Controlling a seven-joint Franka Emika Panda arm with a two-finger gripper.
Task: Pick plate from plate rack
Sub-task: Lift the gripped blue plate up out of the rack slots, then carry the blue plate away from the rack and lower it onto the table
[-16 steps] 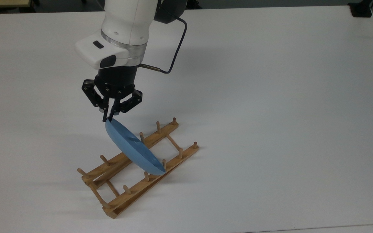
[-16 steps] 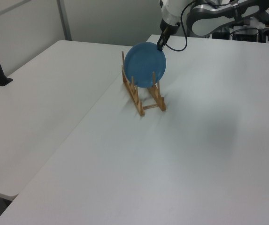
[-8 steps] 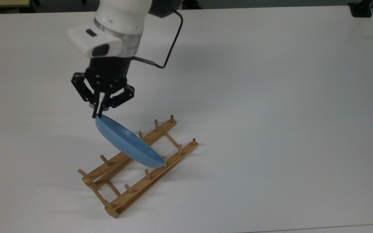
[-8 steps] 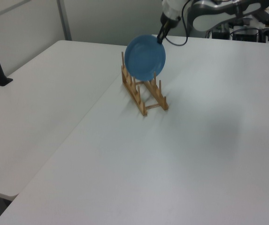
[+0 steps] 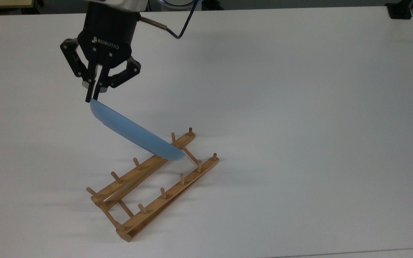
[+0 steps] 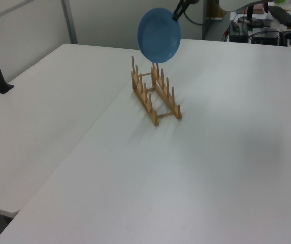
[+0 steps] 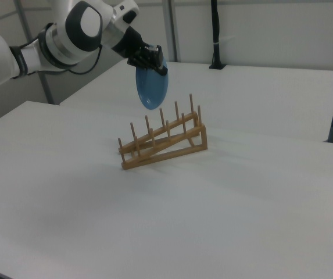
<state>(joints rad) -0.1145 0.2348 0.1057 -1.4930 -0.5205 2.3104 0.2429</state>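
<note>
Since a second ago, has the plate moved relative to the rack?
Yes. The plate, held by the gripper, has risen out of the rack and now hangs above its pegs in the left view.

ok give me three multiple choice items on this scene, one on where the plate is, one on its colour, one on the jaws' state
1. Where is the plate?
A. lying flat on the table
B. in the air above the rack
C. slotted between the pegs

2. What colour is the plate?
A. light blue
B. red
C. white

3. What state are the jaws of the gripper in?
A. wide open, holding nothing
B. shut on a peg
C. shut on the plate's rim

Key: 1 B, the left view and right view show the plate clear above the pegs. 2 A, it is blue in each view. 3 C, the top view shows the jaws pinching the plate's upper edge.
</note>
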